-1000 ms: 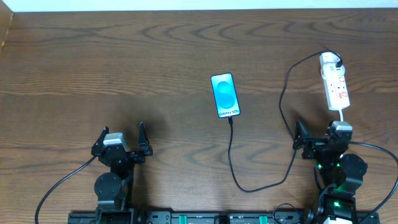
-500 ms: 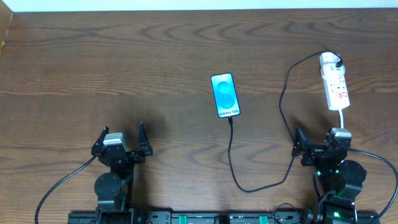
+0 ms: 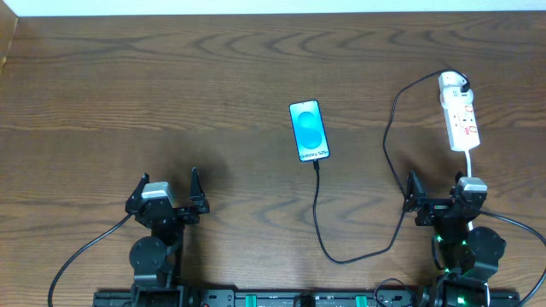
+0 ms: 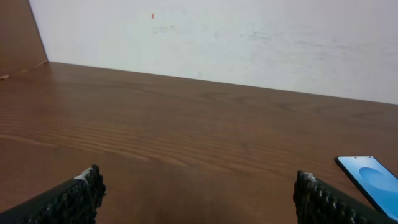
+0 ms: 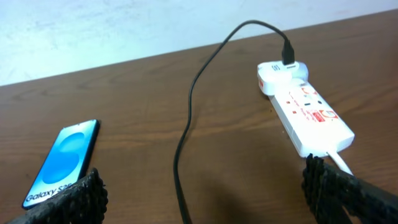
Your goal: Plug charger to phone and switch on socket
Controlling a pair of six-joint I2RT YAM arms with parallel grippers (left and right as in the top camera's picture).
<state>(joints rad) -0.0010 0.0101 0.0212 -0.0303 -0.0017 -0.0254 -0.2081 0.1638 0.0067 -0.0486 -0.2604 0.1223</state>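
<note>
Fingers of the left gripper (image 3: 168, 184) and right gripper (image 3: 439, 189) stand wide apart, holding nothing, near the table's (image 3: 102, 85) front edge. The phone (image 3: 308, 130) lies flat mid-table, screen lit, with the charger (image 5: 189, 109) tip meeting its near end. The adapter (image 3: 452, 83) sits in the socket (image 3: 462, 119), far right; its switch state cannot be read. Risk: a right-arm reach toward the socket could snag the cable loop just beside it, pulling the tip out. No containers are in view.

Phone (image 3: 309, 130) blue w/ darker circles; charger (image 3: 315, 192) black; socket (image 3: 461, 119) white w/ red marks.
</note>
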